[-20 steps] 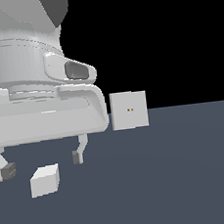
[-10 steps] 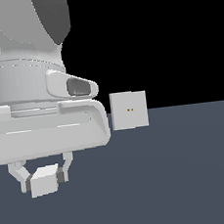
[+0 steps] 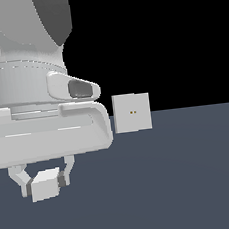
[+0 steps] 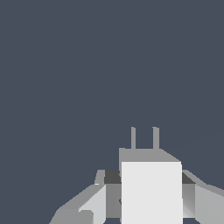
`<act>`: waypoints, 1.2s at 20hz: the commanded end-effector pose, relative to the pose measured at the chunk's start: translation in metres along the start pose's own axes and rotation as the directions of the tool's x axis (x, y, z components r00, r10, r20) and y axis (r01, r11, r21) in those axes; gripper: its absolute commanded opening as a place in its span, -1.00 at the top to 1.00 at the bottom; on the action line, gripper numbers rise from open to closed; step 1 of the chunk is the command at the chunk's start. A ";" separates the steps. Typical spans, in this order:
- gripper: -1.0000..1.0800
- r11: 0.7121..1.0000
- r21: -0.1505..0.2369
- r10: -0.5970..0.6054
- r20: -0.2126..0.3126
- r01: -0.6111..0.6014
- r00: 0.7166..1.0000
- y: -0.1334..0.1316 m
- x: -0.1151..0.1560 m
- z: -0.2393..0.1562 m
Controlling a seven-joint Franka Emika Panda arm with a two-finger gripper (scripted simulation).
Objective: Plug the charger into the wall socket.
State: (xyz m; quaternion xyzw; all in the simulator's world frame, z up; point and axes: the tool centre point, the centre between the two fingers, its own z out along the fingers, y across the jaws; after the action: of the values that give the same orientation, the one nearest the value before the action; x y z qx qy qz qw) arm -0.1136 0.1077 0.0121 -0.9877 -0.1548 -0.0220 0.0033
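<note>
- Grey fingers [image 3: 28, 185] clamp both sides of the charger [image 3: 44, 185]; gripper [image 3: 42, 181] closed on it, low over the dark table [image 3: 184, 179].
- Wrist view: charger [image 4: 151, 190] held between the pads, two prongs [image 4: 144, 138] sticking out ahead.
- Wall socket [image 3: 132, 112] upright, well apart toward the exterior view's right, two orange dots at centre.
- Risk: prongs miss the holes if the charger twists in the grip or heading is off; dragging on the table could knock it loose.
</note>
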 end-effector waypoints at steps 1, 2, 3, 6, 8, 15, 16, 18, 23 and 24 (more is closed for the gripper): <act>1.00 1.000 0.000 0.001 0.000 -0.001 1.000 0.001 0.000 0.000; 1.00 1.000 0.000 0.001 0.000 -0.001 1.000 0.003 0.000 -0.001; 1.00 1.000 0.000 0.002 0.000 -0.002 1.000 0.005 0.001 -0.002; 1.00 1.000 0.000 0.004 0.000 -0.004 1.000 0.015 0.002 -0.007; 1.00 1.000 0.000 0.006 0.000 -0.006 1.000 0.025 0.004 -0.011; 1.00 1.000 0.000 0.020 0.000 -0.020 1.000 0.082 0.013 -0.037; 1.00 1.000 0.000 0.023 0.000 -0.023 1.000 0.092 0.015 -0.041; 1.00 1.000 0.000 0.028 -0.001 -0.028 1.000 0.114 0.019 -0.051; 1.00 0.999 0.000 0.039 -0.001 -0.039 0.999 0.159 0.027 -0.071; 1.00 0.999 -0.001 0.041 -0.001 -0.041 0.999 0.166 0.028 -0.074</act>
State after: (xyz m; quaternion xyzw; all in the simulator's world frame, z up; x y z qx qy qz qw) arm -0.0447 -0.0324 0.0818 -0.9906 -0.1352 -0.0227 0.0032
